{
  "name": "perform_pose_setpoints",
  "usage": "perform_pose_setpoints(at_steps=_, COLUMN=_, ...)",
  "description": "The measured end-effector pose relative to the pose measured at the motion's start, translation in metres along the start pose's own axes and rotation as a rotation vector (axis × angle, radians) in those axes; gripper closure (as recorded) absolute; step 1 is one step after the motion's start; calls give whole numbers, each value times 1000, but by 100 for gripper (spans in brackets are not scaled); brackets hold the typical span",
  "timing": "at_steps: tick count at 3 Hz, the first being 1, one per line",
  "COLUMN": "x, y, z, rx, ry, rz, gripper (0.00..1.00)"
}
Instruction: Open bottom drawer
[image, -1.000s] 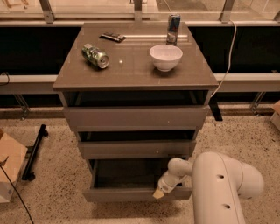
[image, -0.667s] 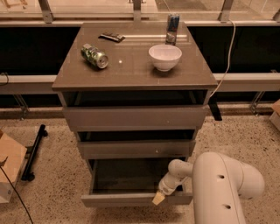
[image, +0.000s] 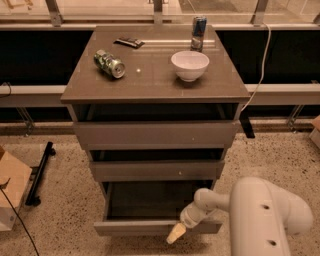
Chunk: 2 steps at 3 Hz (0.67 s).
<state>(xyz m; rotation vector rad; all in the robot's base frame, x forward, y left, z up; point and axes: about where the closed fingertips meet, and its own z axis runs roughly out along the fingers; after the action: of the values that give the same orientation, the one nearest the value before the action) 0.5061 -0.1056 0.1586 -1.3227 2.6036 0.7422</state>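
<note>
The grey-brown cabinet (image: 155, 80) has three handleless drawers. The bottom drawer (image: 150, 227) is pulled well out, and its shallow dark box (image: 150, 200) shows empty. My white arm (image: 265, 215) reaches in from the lower right. My gripper (image: 176, 233) is at the drawer's front edge, right of centre, with its tan tip over the front panel. The top drawer (image: 155, 134) and the middle drawer (image: 155, 170) each stand slightly out.
On the cabinet top lie a tipped green can (image: 110, 63), a white bowl (image: 190, 65), an upright blue can (image: 198, 31) and a dark flat packet (image: 129, 42). A cardboard box (image: 10, 192) and a black bar (image: 40, 172) are on the speckled floor at left. A cable (image: 260, 75) hangs at right.
The bottom drawer has slid further out toward me, and my gripper has moved toward me with its front edge.
</note>
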Motion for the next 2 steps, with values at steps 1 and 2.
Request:
perform_pose_setpoints(at_steps=1, x=1, y=2, z=1, rx=-2, ry=-9, rz=19, gripper=0)
perform_pose_setpoints(at_steps=2, x=19, y=28, z=10, rx=-17, ry=-51, rz=119, gripper=0)
